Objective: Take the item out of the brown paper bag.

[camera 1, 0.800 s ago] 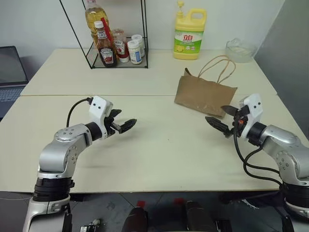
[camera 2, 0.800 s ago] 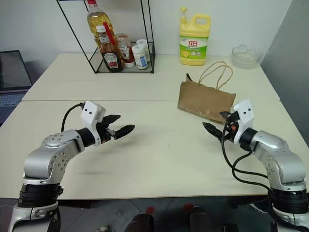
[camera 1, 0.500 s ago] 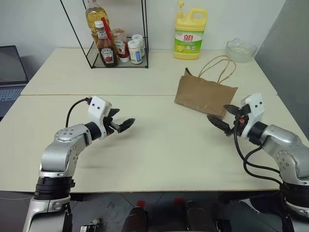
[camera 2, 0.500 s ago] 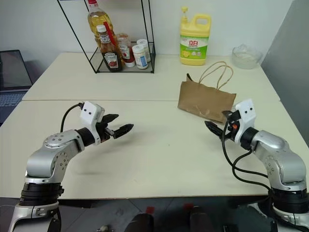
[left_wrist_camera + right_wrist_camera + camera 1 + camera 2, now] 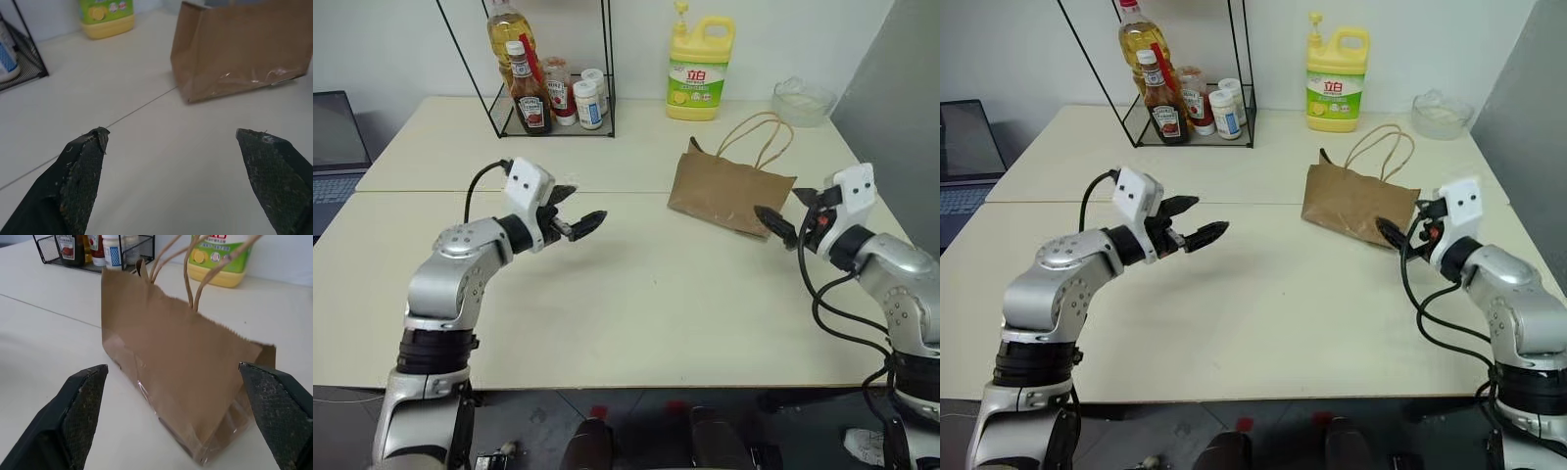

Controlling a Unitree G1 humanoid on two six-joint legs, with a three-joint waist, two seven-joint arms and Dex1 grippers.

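Counter point(image 5: 636, 304): two pale cream tops butted together, seam running across.

Brown paper bag point(image 5: 729, 191): lying tilted on the counter at about 2 o'clock from its centre, tan cord handles point(image 5: 759, 137) looped up toward 12 o'clock. Mouth faces away; contents cannot be seen, so the item's place cannot be told.

Right gripper point(image 5: 793, 217): raised above the counter at 3 o'clock, pointing toward 9 o'clock, jaws wide apart and empty, just beside the bag's near right corner; touching or not, cannot tell. In the right wrist view the bag point(image 5: 181, 362) sits between the two black fingers point(image 5: 80, 406).

Left gripper point(image 5: 576, 213): raised at 9 o'clock, pointing toward 3 o'clock, jaws apart, empty, well apart from the bag.

Yellow detergent jug point(image 5: 697, 67): upright at 12 o'clock.

Wire rack point(image 5: 543, 88): at 11 o'clock, holding a ketchup bottle point(image 5: 526, 96), an oil bottle and small jars.

Clear bowl point(image 5: 800, 98): at 1 o'clock.

Laptop point(image 5: 335, 157): at the 9 o'clock edge.
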